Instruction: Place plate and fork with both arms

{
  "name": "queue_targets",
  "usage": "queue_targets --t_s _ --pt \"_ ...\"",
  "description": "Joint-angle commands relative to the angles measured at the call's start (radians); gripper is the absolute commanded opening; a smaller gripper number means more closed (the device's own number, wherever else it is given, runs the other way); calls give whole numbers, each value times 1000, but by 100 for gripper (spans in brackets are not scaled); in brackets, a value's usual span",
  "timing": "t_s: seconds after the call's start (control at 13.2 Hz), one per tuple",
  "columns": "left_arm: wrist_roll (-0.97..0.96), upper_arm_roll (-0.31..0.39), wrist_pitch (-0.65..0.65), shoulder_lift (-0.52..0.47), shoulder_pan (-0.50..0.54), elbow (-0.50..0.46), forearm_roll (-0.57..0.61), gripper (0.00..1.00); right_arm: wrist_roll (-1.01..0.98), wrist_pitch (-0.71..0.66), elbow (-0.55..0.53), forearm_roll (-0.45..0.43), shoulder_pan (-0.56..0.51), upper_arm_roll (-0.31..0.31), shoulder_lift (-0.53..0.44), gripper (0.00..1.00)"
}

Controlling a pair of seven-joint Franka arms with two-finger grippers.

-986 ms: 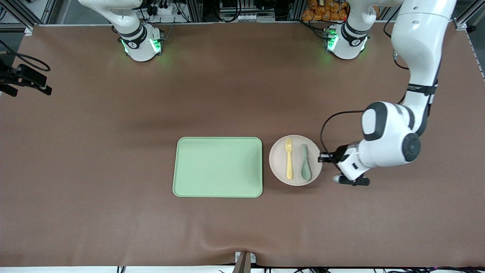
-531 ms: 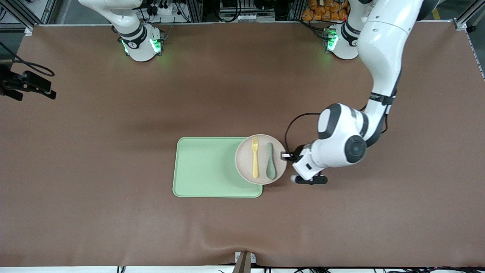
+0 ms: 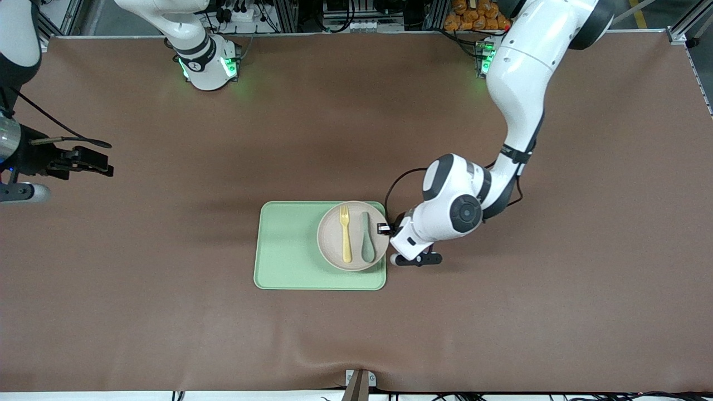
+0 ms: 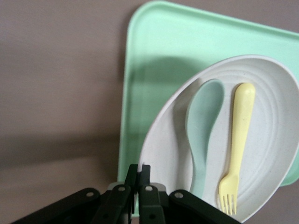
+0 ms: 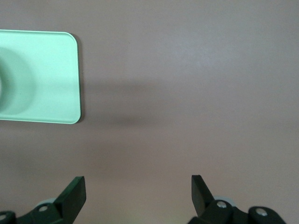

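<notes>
Front view, frame centre: left gripper (image 3: 384, 228) clamps the plate (image 3: 332, 245) by its rim — fork (image 3: 346, 240) and spoon (image 3: 367, 240) riding flat — over the tray (image 3: 287, 250). Right gripper (image 3: 92, 161) moves in with fingers apart, far from the tray.

The front camera is looking down from high across the table, facing both bases. The left wrist camera is sitting close over the plate (image 4: 261, 140) and tray (image 4: 187, 51). The right wrist camera is looking down from higher, sharing only the tray's (image 5: 42, 74) end.
</notes>
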Motion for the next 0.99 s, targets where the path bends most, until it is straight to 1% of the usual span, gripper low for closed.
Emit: queue_targets --t_s 0.0,0.23,0.45,0.68,0.76,0.83,0.91 --pt "-27 14 59 61 -38 46 -17 0 -2 35 16 7 7 -1 36 100" --pt "-20 14 77 93 -41 75 -16 0 0 69 16 7 41 -1 75 100" --pt "-17 14 77 104 -40 76 -16 0 21 92 16 10 74 -1 93 100" --pt "-16 15 77 116 -40 75 -16 1 86 134 16 38 85 -1 122 100" --pt "-16 15 77 116 -37 75 -16 21 87 157 14 44 103 -1 127 100" --pt "-16 15 77 113 -32 75 -14 37 87 176 14 44 119 -1 139 100" --pt "-17 18 71 104 -29 75 -11 46 87 199 16 46 130 -1 154 100"
